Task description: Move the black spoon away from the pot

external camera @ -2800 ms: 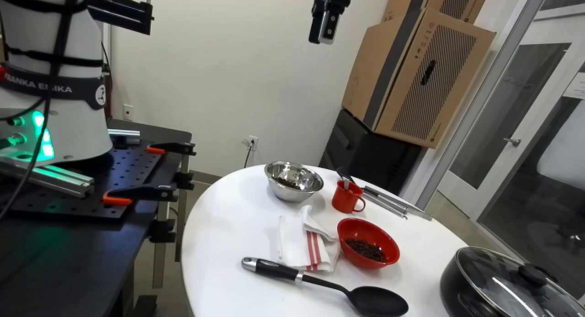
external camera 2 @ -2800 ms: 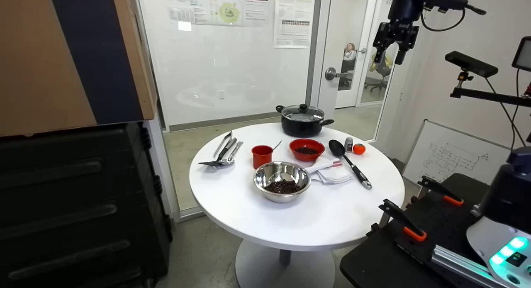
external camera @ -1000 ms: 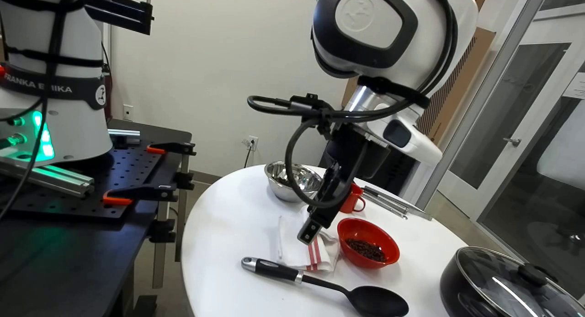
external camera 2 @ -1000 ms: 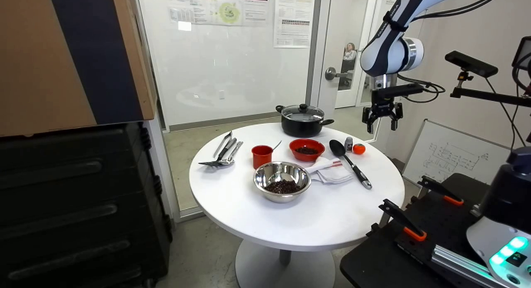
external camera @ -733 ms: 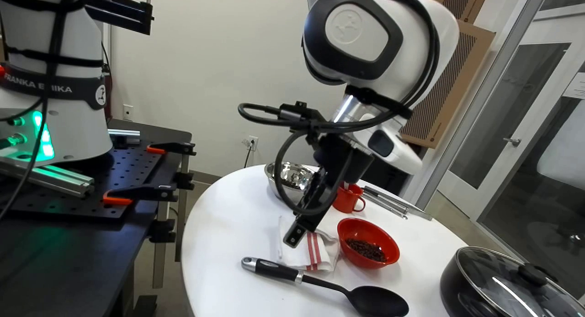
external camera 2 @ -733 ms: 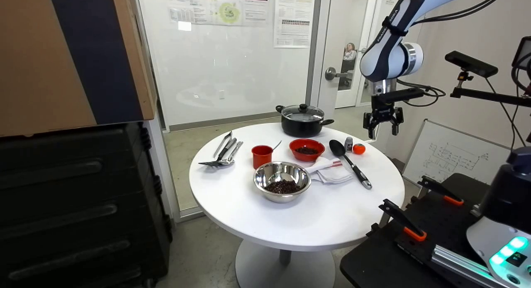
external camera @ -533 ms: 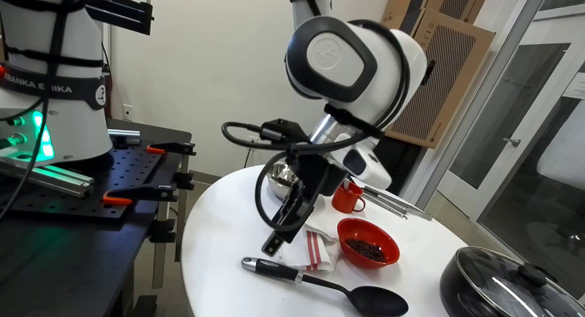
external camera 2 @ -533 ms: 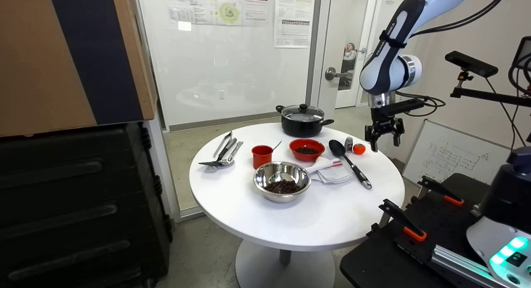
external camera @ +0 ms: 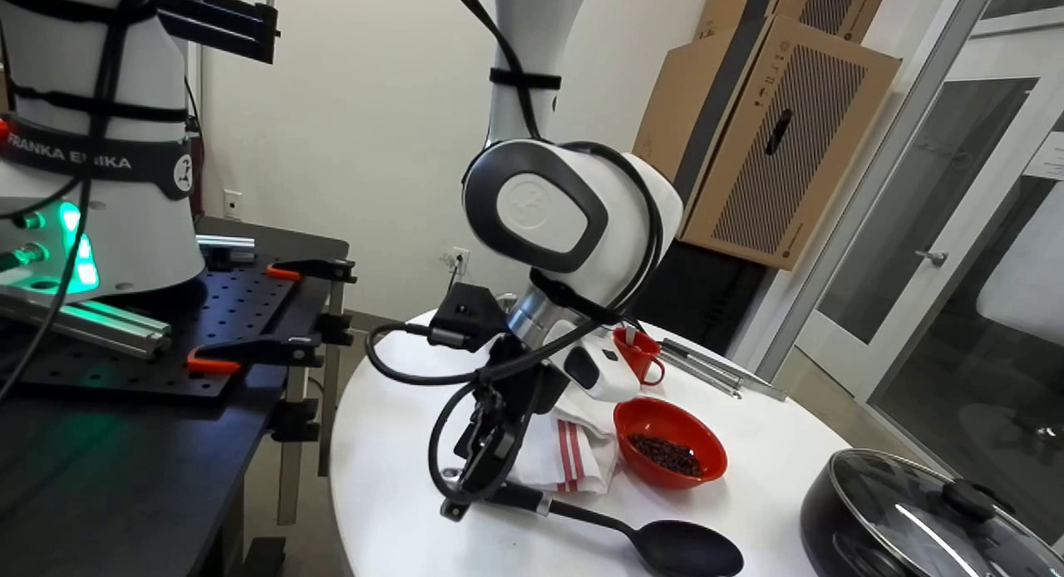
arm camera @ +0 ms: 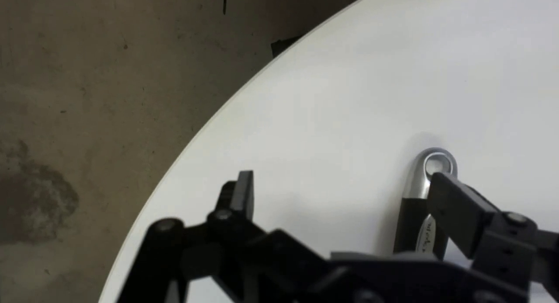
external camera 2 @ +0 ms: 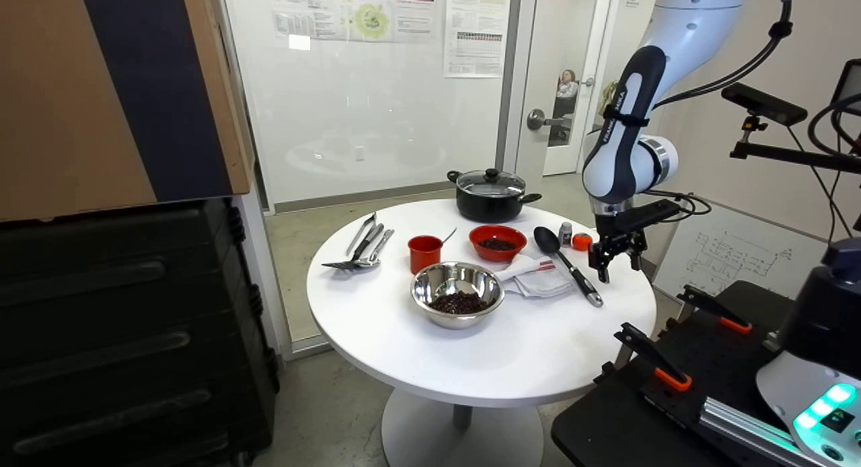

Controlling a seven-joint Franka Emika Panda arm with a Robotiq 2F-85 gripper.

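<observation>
Down low, not yet lined up

The long black plastic spoon [external camera: 582,514] lay flat on the round white surface [external camera 2: 397,349], its oval head nearer the large round black pot with a glass lid [external camera 2: 490,201] but not touching it. Its silver-tipped black handle [arm camera: 410,228] ran towards the white robot base [external camera: 125,244], presumably making that the natural part to take. The black two-fingered end effector [arm camera: 342,185] was spread wide and held nothing, probably to straddle the handle; in the wrist view, though, one finger [arm camera: 458,218] overlapped it, contact uncertain, so a sideways shift seemed needed. Half a second earlier the end effector had hung higher; spoon and pot had not moved.
</observation>
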